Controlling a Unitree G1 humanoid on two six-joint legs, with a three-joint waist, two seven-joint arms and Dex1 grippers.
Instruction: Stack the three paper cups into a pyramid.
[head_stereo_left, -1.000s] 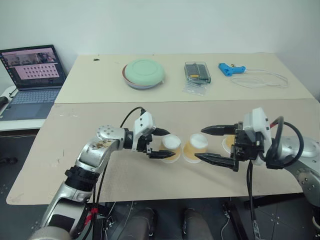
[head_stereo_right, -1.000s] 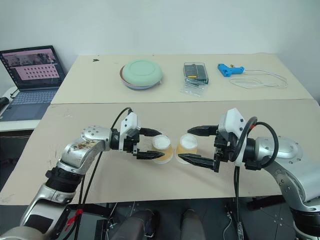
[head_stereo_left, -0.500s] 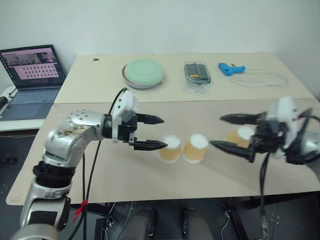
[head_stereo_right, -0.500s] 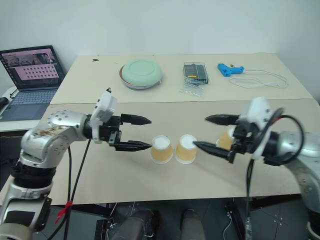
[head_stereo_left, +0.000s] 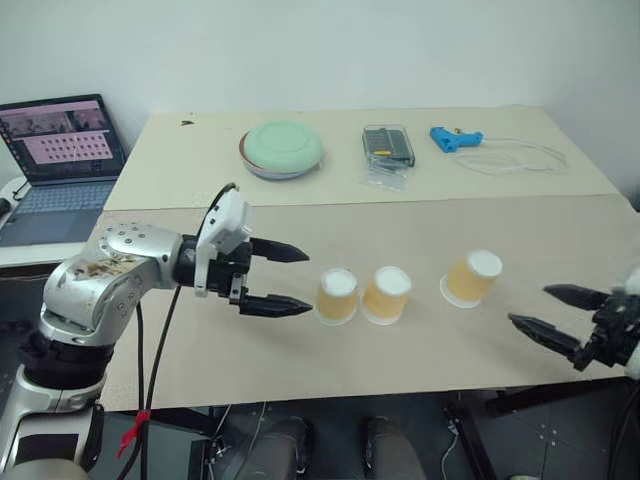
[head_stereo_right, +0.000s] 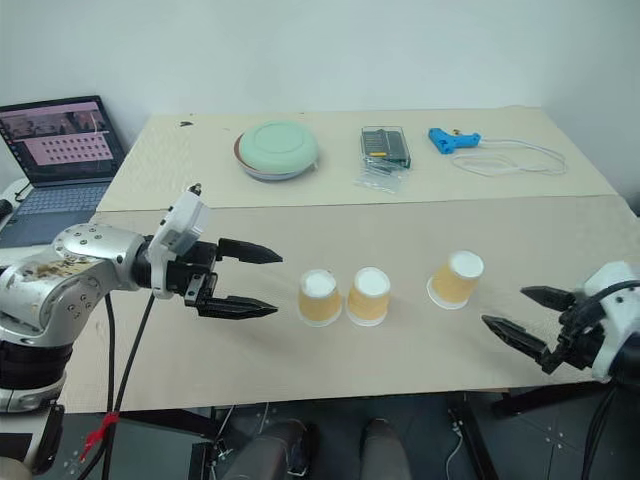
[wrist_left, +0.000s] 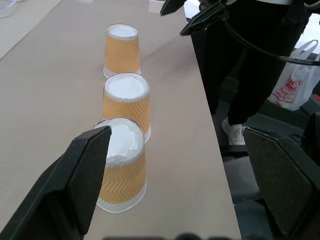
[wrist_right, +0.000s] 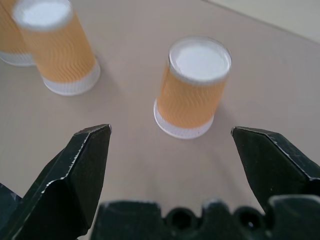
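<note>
Three ribbed tan-orange paper cups with white bases (head_stereo_left: 337, 295) (head_stereo_left: 386, 295) (head_stereo_left: 471, 277) are standing upturned, unstacked, on the beige table (head_stereo_left: 180, 350). Left gripper (head_stereo_left: 292, 277) and right gripper (head_stereo_left: 548, 314) are hovering beside them, black pointed fingers spread wide, grasping nothing.

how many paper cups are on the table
3, all upside down on the near table: two side by side, left cup and middle cup, and a third cup apart to their right.

Both open grippers have drawn away: left gripper (head_stereo_left: 278, 277) toward nine o'clock, right gripper (head_stereo_left: 560, 318) toward four o'clock.
</note>
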